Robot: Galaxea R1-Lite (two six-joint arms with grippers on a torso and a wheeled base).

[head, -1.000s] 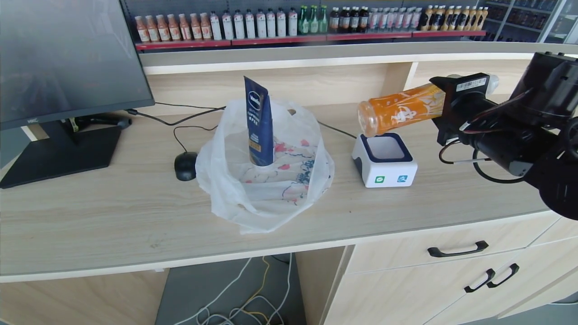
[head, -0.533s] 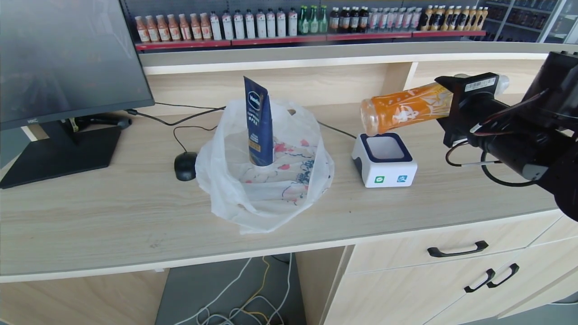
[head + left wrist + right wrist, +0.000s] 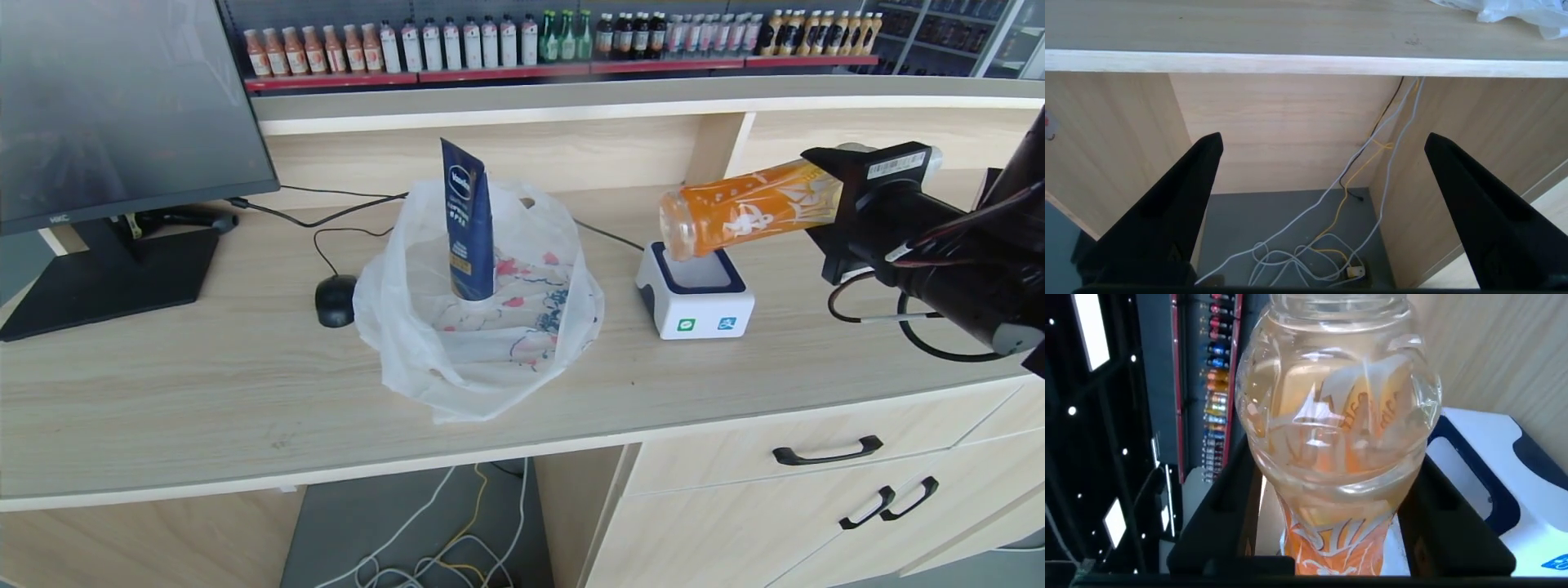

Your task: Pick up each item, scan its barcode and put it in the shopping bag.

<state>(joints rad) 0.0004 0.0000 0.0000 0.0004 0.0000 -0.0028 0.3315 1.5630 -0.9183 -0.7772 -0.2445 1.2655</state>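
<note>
- The right pincer (image 3: 845,200) is clamped on the bottle (image 3: 747,216) near its neck and holds it clear of the bench (image 3: 204,384).
- The bottle lies nearly level. Its long axis runs from the pincer toward the scanner (image 3: 694,294).
- Its base tips slightly down and hangs just above the scanner's window, not touching.
- The bag (image 3: 482,343) sits on the scanner's left, mouth open, with a tube (image 3: 468,220) upright inside. The bottle's base already points that way.
- The left pincer (image 3: 1323,139) is spread wide and empty, below the bench edge, well left of the scanner.
</note>
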